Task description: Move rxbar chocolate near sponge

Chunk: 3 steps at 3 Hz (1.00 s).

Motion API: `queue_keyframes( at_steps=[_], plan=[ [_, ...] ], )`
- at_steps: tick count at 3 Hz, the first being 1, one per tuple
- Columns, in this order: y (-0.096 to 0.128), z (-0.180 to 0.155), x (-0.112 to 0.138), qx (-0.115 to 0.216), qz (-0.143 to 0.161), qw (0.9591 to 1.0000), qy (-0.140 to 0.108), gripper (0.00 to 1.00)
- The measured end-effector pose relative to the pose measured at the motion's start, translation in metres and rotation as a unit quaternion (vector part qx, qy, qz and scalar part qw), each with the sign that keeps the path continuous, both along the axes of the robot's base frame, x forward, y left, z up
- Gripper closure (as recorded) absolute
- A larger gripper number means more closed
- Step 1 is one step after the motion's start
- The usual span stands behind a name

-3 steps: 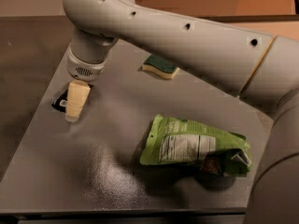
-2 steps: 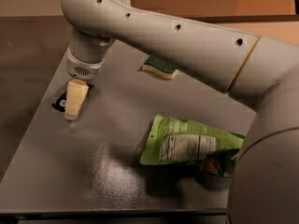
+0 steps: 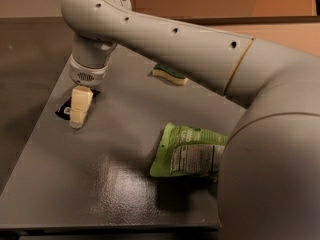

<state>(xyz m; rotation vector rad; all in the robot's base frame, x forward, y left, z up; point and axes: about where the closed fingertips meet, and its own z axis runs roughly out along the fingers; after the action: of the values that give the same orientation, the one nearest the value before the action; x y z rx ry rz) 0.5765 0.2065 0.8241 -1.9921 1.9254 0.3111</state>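
The rxbar chocolate (image 3: 64, 110) is a small black bar with a white label, lying near the left edge of the grey table (image 3: 110, 184). My gripper (image 3: 79, 115) points down right over it and hides most of it; only the bar's left end and right tip show. The sponge (image 3: 170, 75), dark green on top with a pale yellow base, lies at the back of the table, well to the right of the gripper and partly under my arm in this view.
A large crinkled green snack bag (image 3: 190, 151) lies at the front right, its right part hidden by my arm (image 3: 270, 149). The table's left edge runs close beside the bar. A wooden wall stands behind the table.
The gripper has stayed over the bar. The near part of my arm has swung in and now covers the right end of the green bag.
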Motion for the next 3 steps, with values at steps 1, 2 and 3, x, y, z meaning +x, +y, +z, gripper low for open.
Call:
queue_keyframes(
  at_steps=[1,2,3],
  plan=[
    [0.002,-0.0039,0.002,-0.016,0.003,0.9998,0.011,0.17],
    [0.0023,-0.0034,0.0014,-0.029,0.004,0.9993,0.022,0.41],
    [0.002,-0.0002,0.0011,-0.029,0.003,0.9993,0.025,0.64]
  ],
)
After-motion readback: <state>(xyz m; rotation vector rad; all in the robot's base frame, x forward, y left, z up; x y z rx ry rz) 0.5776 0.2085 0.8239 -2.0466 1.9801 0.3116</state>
